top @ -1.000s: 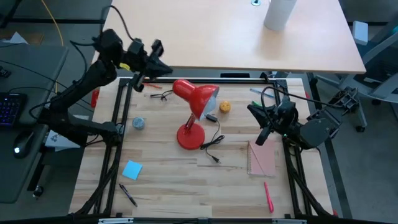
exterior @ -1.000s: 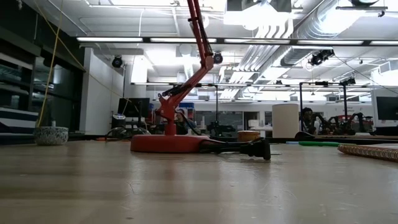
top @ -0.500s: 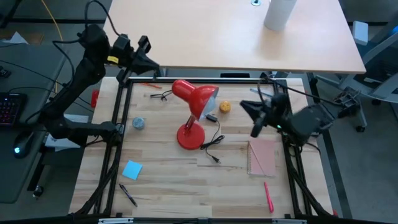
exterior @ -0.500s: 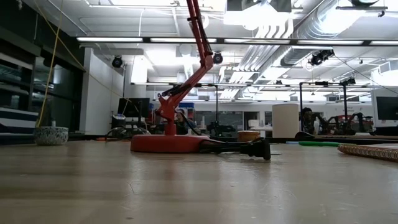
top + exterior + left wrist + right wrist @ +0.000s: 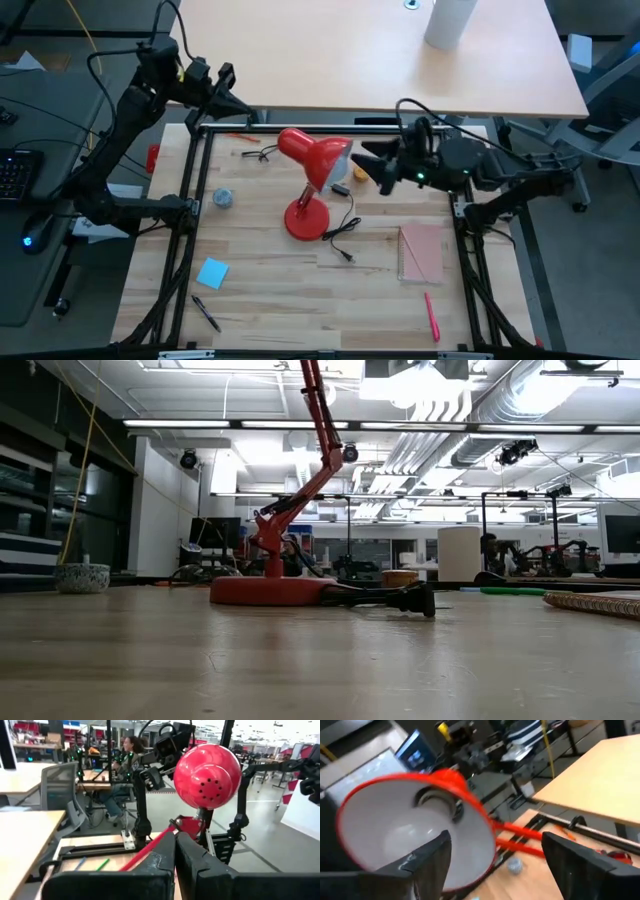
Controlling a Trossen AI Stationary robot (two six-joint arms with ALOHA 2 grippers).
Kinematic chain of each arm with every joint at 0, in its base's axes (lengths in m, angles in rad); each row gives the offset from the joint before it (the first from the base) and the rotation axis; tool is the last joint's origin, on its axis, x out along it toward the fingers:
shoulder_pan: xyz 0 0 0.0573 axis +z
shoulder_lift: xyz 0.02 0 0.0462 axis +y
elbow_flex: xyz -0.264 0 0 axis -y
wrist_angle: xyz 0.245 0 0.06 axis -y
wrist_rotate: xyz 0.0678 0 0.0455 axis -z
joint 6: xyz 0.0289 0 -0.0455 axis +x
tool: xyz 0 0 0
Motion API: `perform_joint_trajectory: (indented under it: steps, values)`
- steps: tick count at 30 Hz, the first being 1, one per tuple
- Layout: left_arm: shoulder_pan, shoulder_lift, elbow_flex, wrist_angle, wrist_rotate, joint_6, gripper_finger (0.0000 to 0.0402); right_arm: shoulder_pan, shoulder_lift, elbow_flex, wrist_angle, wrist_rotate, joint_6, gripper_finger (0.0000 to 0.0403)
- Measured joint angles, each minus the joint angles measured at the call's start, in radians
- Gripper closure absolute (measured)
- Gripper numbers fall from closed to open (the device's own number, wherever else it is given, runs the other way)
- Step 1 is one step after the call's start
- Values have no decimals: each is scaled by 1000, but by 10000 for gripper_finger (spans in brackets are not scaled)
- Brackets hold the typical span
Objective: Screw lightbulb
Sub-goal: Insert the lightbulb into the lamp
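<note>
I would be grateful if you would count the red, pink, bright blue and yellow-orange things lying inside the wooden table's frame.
Red: 2 (lamp, pen)
Pink: 1 (notebook)
Bright blue: 1 (paper square)
Yellow-orange: 1 (small round object)
Total: 5

A red lamp shade (image 5: 415, 827) is seen filling the left half of the frame, its white inside turned toward the camera, with a socket (image 5: 437, 800) visible deep in it. Two dark fingers (image 5: 427, 865) are spread apart along the bottom, one at lower left, one at lower right. A light wooden tabletop (image 5: 600, 775) sits upper right, and a small grey-blue object (image 5: 514, 865) is spotted lower centre, pretty blurry.
</note>
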Motion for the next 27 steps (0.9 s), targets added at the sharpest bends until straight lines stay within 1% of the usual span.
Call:
perform_joint_trajectory:
  steps: [4,8,13,15,17,18,21,23,27]
  values:
    - [-16,-1,0,-37,-13,-23,402,52,-47,0,-91,-14,38,99]
    - [-84,-1,0,-66,-157,-42,401,107,-66,0,-69,-17,125,98]
    - [-219,2,0,-64,-363,-60,401,151,-38,1,9,34,247,98]
    - [-266,3,0,-48,-420,-70,402,166,-18,1,38,41,280,98]
    - [-307,2,0,-22,-465,-85,401,187,-6,0,68,80,310,98]
    - [-323,2,0,-8,-482,-92,401,199,-1,0,83,115,338,98]
    - [-349,3,0,28,-492,-94,401,231,17,1,128,224,424,98]
    - [-354,4,0,48,-492,-87,402,249,38,1,167,277,454,98]
    - [-344,15,0,48,-479,-17,401,273,98,1,280,350,479,98]
